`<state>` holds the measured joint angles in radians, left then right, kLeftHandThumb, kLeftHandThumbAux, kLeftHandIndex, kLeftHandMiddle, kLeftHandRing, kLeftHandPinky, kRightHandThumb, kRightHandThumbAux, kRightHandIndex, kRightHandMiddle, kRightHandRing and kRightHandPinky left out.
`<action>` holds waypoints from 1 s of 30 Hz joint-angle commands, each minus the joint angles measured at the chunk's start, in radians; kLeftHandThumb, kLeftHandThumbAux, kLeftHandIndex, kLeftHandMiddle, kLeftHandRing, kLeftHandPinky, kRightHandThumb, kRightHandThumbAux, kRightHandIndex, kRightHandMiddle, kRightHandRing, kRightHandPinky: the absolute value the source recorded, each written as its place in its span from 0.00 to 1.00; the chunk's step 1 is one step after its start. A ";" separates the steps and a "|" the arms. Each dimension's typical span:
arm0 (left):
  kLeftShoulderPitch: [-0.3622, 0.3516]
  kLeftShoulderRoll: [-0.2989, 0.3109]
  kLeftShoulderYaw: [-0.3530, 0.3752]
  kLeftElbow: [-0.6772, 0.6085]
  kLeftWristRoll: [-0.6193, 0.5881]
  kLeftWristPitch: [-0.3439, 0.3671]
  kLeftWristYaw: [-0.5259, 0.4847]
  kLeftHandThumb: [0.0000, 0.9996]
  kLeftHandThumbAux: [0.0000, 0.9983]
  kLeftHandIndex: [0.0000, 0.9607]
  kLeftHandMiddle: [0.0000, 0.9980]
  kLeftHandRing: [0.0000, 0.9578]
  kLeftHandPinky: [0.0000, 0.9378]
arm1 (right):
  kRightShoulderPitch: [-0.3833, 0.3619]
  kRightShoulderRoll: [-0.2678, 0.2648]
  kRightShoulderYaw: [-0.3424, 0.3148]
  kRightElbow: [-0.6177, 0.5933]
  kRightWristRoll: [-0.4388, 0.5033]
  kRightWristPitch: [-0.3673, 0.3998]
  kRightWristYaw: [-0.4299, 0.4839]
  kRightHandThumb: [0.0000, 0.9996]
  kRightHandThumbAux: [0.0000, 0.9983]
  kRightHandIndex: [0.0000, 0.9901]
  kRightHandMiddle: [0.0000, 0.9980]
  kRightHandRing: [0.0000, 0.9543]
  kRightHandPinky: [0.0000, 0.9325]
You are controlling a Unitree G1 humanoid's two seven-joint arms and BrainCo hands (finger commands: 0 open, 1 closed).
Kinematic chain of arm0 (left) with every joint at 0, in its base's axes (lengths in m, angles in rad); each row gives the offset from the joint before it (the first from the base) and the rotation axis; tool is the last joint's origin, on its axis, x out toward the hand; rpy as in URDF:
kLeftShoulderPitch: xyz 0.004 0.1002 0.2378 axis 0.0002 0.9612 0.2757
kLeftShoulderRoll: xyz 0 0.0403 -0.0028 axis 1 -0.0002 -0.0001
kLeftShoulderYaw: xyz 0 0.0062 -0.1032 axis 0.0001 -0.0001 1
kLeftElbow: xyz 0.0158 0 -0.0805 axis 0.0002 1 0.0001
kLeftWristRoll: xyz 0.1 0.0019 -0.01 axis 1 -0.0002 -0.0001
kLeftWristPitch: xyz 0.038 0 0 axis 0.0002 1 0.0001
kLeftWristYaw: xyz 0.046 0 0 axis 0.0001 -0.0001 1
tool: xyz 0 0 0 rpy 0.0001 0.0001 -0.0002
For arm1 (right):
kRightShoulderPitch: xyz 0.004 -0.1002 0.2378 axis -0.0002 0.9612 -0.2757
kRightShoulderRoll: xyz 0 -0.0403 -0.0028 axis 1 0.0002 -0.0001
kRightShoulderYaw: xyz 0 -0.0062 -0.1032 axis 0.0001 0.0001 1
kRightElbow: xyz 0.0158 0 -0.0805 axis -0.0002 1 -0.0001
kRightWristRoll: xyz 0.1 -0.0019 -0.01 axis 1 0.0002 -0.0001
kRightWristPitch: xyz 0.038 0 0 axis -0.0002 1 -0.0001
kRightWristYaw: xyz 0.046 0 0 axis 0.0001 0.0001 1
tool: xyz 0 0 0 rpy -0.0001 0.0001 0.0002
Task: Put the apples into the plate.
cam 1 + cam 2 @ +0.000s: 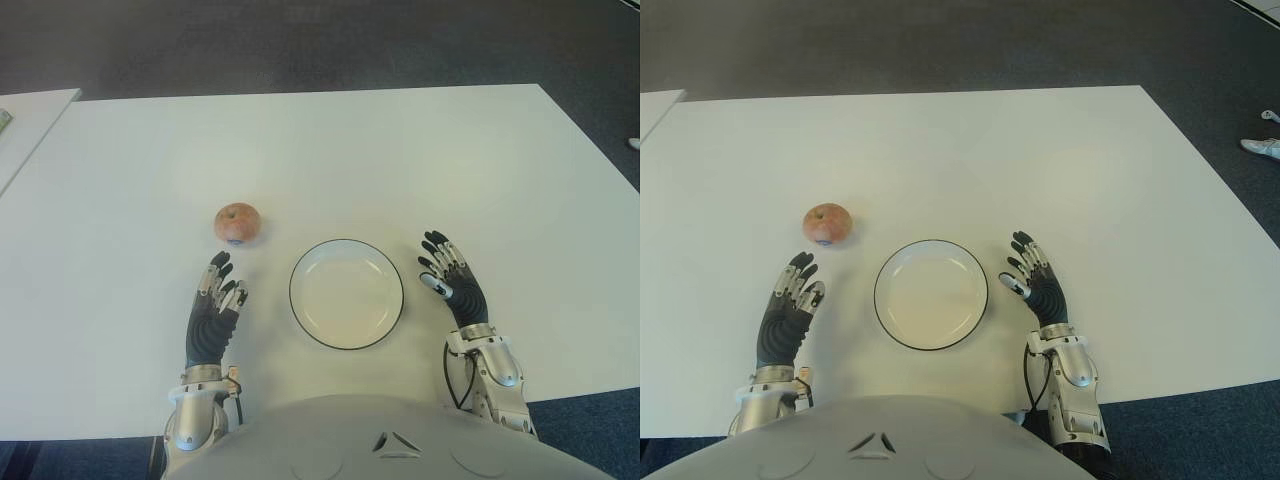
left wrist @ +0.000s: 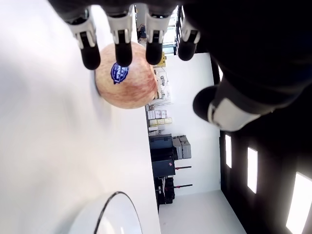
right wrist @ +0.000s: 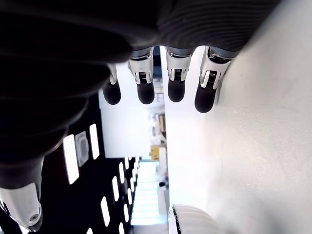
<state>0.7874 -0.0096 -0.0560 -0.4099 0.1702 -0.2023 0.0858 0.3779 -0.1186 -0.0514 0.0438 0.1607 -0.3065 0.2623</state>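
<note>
Apple (image 1: 238, 223): one only in view, on the white desk (image 1: 330, 150), left of centre, nearer the near edge than the far; just beyond the left hand, not touched. Blue sticker on its near side.
Plate (image 1: 346, 293): white with a dark rim, holds nothing, near the near edge, between the two hands.
Left hand (image 1: 213, 312): just short of the apple, fingers extended and loosely spread, holding nothing.
Right hand (image 1: 453, 283): just right of the plate, fingers straight and relaxed, holding nothing.
Handling (judged): firm, round, smooth skin, moderate weight; liable to roll or slip, bruises if squeezed.
Hold: wrap fingers and thumb around its widest girth, from above.
</note>
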 commanded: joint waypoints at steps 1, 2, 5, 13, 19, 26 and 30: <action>-0.041 0.069 0.035 0.064 0.367 -0.073 0.212 0.20 0.58 0.05 0.07 0.09 0.11 | 0.013 0.000 -0.001 0.029 -0.013 0.036 -0.010 0.16 0.64 0.04 0.06 0.05 0.05; -0.047 0.078 0.037 0.073 0.436 -0.080 0.258 0.21 0.58 0.05 0.07 0.09 0.11 | 0.012 0.000 -0.001 0.031 -0.014 0.036 -0.011 0.16 0.64 0.04 0.06 0.05 0.05; -0.061 0.105 0.041 0.086 0.555 -0.078 0.344 0.22 0.57 0.04 0.07 0.09 0.11 | 0.011 0.001 -0.001 0.034 -0.014 0.034 -0.011 0.16 0.64 0.04 0.05 0.04 0.04; -0.128 0.199 0.087 0.083 0.689 -0.039 0.393 0.28 0.53 0.03 0.07 0.09 0.11 | 0.007 -0.002 -0.002 0.039 -0.011 0.032 -0.008 0.17 0.65 0.04 0.04 0.03 0.04; -0.228 0.287 0.145 -0.010 0.812 0.068 0.290 0.34 0.45 0.06 0.07 0.07 0.07 | -0.003 -0.005 -0.006 0.056 -0.009 0.022 -0.006 0.16 0.64 0.05 0.04 0.03 0.04; -0.328 0.405 0.187 -0.126 0.955 0.178 0.042 0.32 0.38 0.09 0.05 0.04 0.06 | -0.011 -0.010 -0.009 0.072 -0.006 0.012 0.002 0.16 0.63 0.05 0.04 0.03 0.03; -0.340 0.439 0.162 -0.118 0.979 0.177 -0.007 0.32 0.37 0.08 0.04 0.02 0.05 | -0.010 -0.008 -0.014 0.075 0.004 0.010 0.006 0.17 0.63 0.05 0.05 0.03 0.04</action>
<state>0.4370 0.4137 0.1381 -0.5427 1.1157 -0.0263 0.1330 0.3474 -0.1264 -0.0598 0.0802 0.1637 -0.3247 0.2680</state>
